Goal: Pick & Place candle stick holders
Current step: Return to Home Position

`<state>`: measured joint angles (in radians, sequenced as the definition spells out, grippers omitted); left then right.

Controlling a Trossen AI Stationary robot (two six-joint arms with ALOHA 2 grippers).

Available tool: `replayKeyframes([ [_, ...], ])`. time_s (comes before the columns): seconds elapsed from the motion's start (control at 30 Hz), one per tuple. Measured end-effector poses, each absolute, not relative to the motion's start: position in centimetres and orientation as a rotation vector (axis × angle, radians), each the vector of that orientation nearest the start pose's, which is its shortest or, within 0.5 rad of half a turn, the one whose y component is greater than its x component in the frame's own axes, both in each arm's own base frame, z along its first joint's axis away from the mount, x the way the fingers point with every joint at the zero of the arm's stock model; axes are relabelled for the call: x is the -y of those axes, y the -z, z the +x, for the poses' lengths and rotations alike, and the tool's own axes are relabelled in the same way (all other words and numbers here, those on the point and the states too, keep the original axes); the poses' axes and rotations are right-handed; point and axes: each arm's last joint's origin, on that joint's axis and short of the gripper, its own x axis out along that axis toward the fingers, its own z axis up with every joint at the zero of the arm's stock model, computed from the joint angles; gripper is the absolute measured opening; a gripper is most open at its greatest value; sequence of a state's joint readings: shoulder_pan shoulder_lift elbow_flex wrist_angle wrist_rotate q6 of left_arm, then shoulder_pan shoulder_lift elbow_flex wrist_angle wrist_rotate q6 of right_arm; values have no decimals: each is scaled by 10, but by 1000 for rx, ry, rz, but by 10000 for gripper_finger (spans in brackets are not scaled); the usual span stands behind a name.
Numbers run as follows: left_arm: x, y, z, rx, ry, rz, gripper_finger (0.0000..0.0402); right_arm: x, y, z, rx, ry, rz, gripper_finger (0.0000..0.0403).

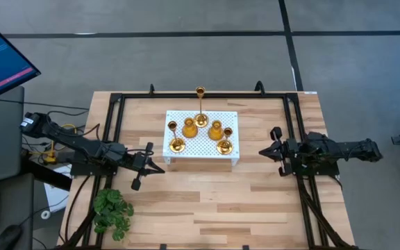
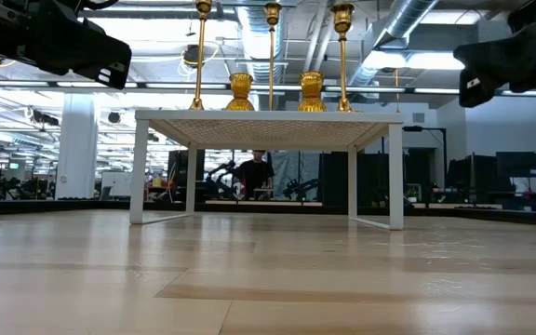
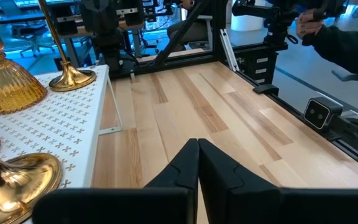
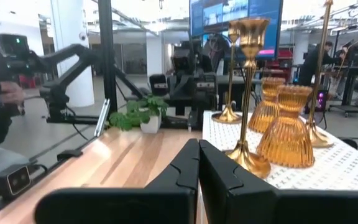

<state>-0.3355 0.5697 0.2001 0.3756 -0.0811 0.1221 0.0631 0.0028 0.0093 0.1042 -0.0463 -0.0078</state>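
Clenched fingers of your left gripper [image 3: 197, 144] sit nearest, pressed tip to tip with nothing between them. Your right gripper [image 4: 197, 143] is clenched and empty too. Each hangs over the table [image 1: 255, 208] near its own side edge, aimed inward at the white perforated board [image 1: 203, 147] by the middle of the far edge. All five candle stick holders [image 1: 189, 128] stand upright on that board, well apart from both sets of fingers. Placing looks finished, with only parking the arms left.
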Motion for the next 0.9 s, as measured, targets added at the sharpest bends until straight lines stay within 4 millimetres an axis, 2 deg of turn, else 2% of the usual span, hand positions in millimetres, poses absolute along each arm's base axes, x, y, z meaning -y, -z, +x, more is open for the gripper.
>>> replayKeyframes([
  [0.47,45,-216,137,45,251,129,8,-7,-172,97,69,-110,-6,0],
  [0.63,44,-222,137,109,218,196,8,-7,-172,97,66,-109,-1,0],
  [0.9,36,-231,122,166,117,203,8,-7,-170,97,40,-110,1,0],
])
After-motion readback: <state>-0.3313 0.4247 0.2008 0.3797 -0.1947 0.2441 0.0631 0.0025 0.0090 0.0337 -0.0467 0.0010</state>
